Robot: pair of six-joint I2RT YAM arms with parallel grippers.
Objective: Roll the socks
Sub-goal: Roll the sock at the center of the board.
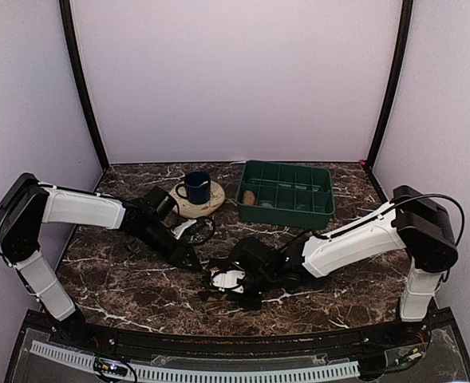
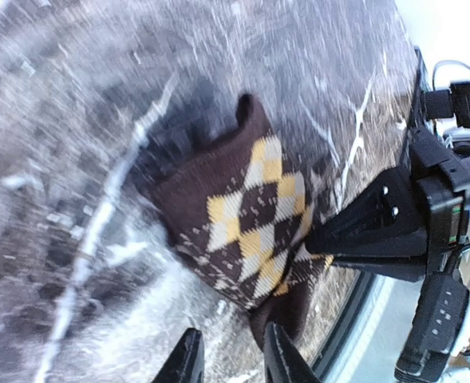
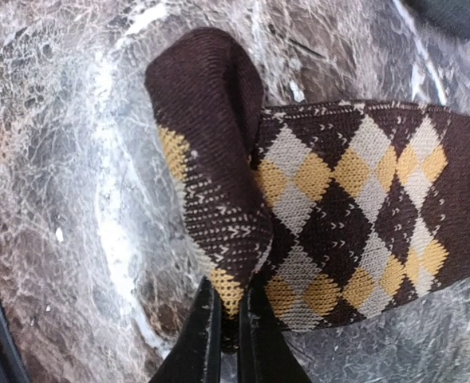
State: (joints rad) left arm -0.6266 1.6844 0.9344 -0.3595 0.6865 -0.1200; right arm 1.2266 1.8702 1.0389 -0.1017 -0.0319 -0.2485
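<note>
The dark brown argyle sock lies flat on the marble table, with one end folded up and over. My right gripper is shut on that folded end, low over the table. In the left wrist view the sock lies just ahead of my left gripper, which is open; its right fingertip is at the sock's dark end. The left gripper sits just left of the right one. A tan-beige oval thing, perhaps a potato or bread roll, rests in the green tray.
A green compartment tray stands at the back right. A blue mug sits on a round wooden coaster at the back centre, by the left arm. The table's near edge is close to the sock.
</note>
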